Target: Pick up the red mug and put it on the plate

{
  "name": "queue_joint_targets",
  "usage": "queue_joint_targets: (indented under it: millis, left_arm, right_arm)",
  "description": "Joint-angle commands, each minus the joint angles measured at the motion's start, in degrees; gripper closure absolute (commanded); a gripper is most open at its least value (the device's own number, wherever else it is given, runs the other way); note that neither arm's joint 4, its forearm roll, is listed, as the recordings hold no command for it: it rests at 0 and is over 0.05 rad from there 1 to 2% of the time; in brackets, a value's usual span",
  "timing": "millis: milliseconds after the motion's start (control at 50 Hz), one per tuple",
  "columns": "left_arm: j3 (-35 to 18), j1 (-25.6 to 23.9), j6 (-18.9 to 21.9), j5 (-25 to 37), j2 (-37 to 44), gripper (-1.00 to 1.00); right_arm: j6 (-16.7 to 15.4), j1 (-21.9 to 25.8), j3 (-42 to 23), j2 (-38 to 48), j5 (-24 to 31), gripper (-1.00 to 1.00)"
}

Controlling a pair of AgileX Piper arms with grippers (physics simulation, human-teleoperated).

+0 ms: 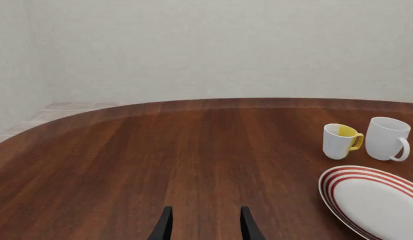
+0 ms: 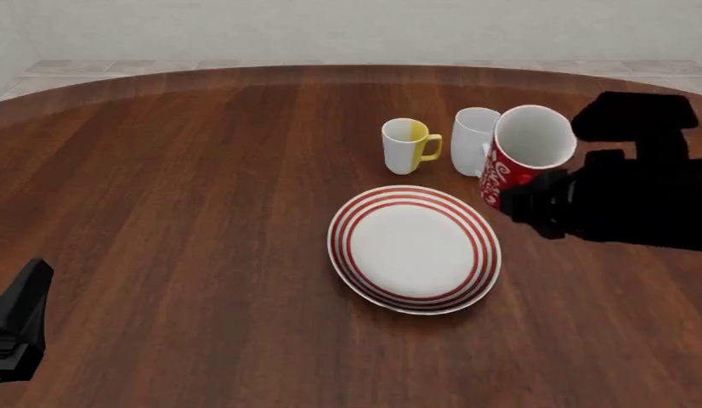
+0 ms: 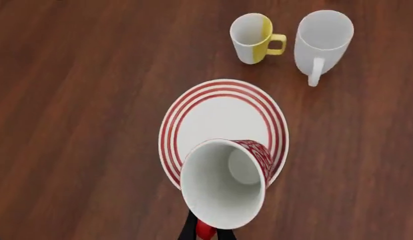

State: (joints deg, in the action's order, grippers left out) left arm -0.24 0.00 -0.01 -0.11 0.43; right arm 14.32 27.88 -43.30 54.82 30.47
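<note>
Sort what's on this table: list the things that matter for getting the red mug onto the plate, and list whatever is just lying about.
For the job:
- red mug, held up by the right gripper
- plate, nothing on it yet

Lying about:
- white-and-yellow mug, behind the plate
- plain white mug, beside it
- left gripper, open and idle

Even, diffuse lighting across all three rendered views, all sharp throughout. The worktop point(image 2: 192, 187) carries a soft sheen and only faint shadows beneath the plate point(image 2: 415, 249). The right arm point(image 2: 640, 191) renders dark, with visible shading and distinct parts.
</note>
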Motion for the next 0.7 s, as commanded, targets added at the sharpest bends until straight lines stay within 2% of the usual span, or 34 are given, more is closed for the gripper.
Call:
queue_joint_targets:
  millis: [20,40,100,400,700]
  left_arm:
    - [0.0,0.0,0.0,0.0,0.0,-1.0]
    - [0.0,0.0,0.0,0.0,0.0,-1.0]
    - [0.0,0.0,0.0,0.0,0.0,-1.0]
    - [0.0,0.0,0.0,0.0,0.0,-1.0]
    - [0.0,0.0,0.0,0.0,0.0,-1.0]
  right_arm:
    - [-1.8,1.6,-5.2,8.4,-4.2,1.0]
    - [-2.6,1.0,-6.2,9.5,-4.6,1.0]
    - [-2.2,1.1,-7.2,11.5,-5.2,1.0]
    - [-1.7,5.0,-11.1,20.8,-8.7,1.0]
    - [-1.0,6.1,-12.0,23.8,-10.2,1.0]
